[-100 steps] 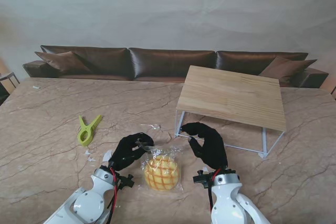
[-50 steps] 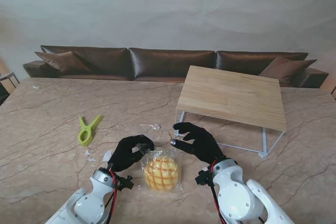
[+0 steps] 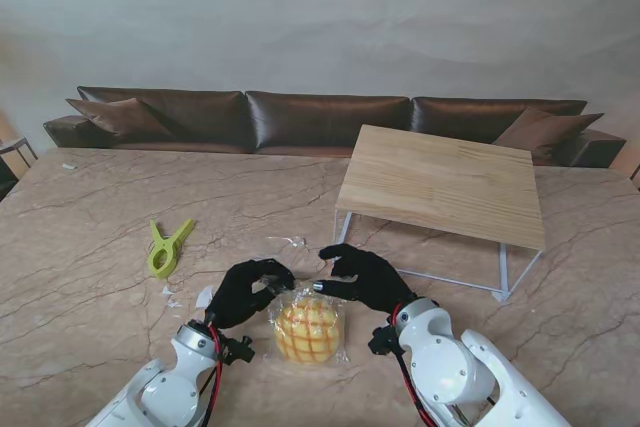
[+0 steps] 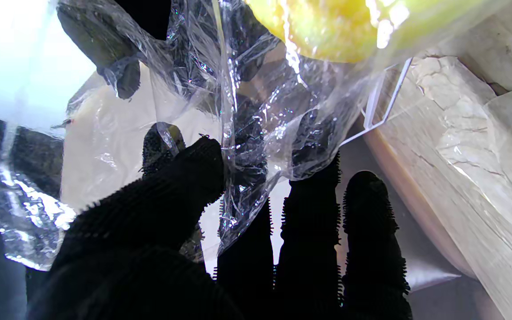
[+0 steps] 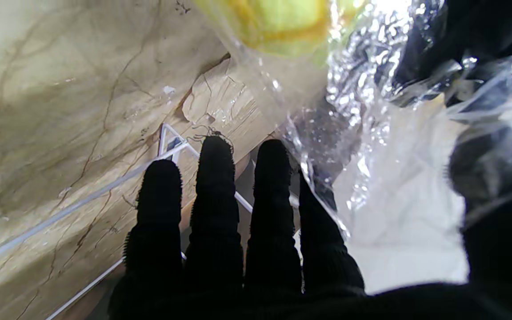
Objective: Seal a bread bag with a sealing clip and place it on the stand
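Note:
The clear bread bag (image 3: 308, 329) with a yellow crosshatched bun hangs above the marble table between my hands. My left hand (image 3: 248, 291) is shut on the bag's loose mouth, and the film (image 4: 256, 111) is pinched between thumb and fingers, with the bun (image 4: 318, 26) beyond. My right hand (image 3: 362, 278) hovers open at the bag's right top corner, its fingers (image 5: 214, 200) straight and the film (image 5: 371, 155) brushing the index finger. The green sealing clip (image 3: 167, 247) lies far left, untouched. The wooden-topped stand (image 3: 440, 182) is at right.
The stand's white wire leg (image 3: 342, 237) is just beyond my right hand. Small clear scraps (image 3: 287, 241) and white bits (image 3: 172, 293) litter the table near the left hand. A brown sofa (image 3: 300, 117) runs along the table's far edge.
My right hand has swung left, away from the stand's leg and down to the bag's mouth. The left hand has kept its pinch on the film, barely moving.

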